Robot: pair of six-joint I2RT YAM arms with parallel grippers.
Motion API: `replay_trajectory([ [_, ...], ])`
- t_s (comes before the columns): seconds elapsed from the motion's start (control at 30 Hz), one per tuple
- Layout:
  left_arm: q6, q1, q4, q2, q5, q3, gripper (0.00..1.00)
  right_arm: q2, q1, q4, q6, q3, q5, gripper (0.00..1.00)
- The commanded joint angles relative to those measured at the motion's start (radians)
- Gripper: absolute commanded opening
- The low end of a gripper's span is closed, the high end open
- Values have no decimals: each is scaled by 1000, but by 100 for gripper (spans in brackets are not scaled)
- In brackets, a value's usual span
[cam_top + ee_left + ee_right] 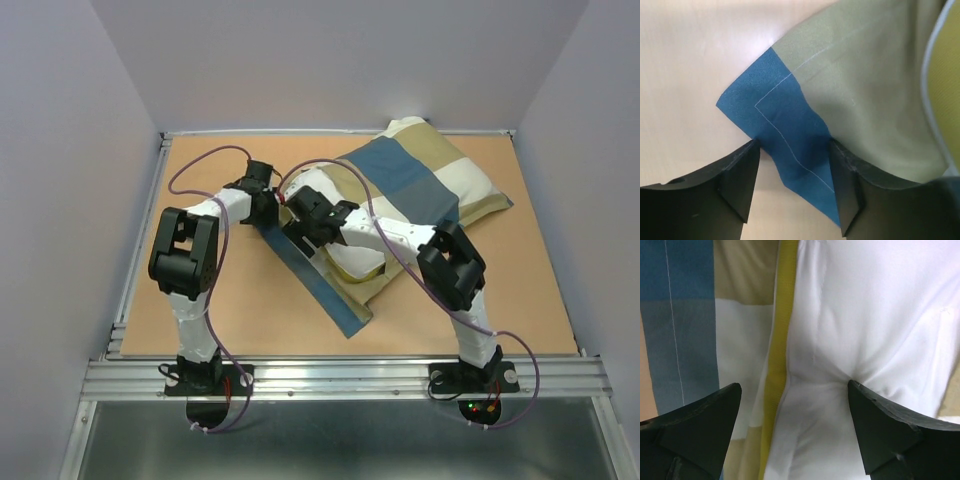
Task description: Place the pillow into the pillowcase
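The pillowcase [405, 178] lies slantwise on the far right of the table [520, 300]. The white end of the pillow [855, 315] shows at its near-left opening. The left gripper [793, 144] straddles the blue corner, jaws apart and unclenched. The right gripper [794, 385], spread wide, presses into the pillow.

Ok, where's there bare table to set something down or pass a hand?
The table is bare at its far left corner, along the near edge between the arm bases, and at the near right in front of the pillowcase. The centre is crowded: left gripper and right gripper meet at the pillow.
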State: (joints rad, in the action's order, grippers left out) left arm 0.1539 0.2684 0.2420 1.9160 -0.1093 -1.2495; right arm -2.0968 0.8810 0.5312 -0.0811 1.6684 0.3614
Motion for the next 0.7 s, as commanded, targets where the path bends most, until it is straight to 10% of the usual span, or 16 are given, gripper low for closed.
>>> replay_trajectory([
  [0.0, -43, 11, 71, 86, -108, -22, 59, 83, -31, 16, 27, -45, 8, 92],
  [0.1, -103, 3, 138, 106, -157, -42, 25, 118, -53, 15, 35, -68, 7, 91],
  [0.13, -120, -27, 178, 101, -165, -44, 0, 130, -68, 15, 35, -78, -2, 91],
  [0.37, -490, -233, 93, -43, -244, 7, 0, 201, -131, 16, 21, -171, -33, 91],
  [0.47, -562, -261, 196, -43, -27, -69, 0, 216, -136, 15, 27, -154, -94, 95],
  [0.67, -531, -239, 240, -54, 154, -119, 38, 166, -132, 21, 69, 26, -243, 100],
])
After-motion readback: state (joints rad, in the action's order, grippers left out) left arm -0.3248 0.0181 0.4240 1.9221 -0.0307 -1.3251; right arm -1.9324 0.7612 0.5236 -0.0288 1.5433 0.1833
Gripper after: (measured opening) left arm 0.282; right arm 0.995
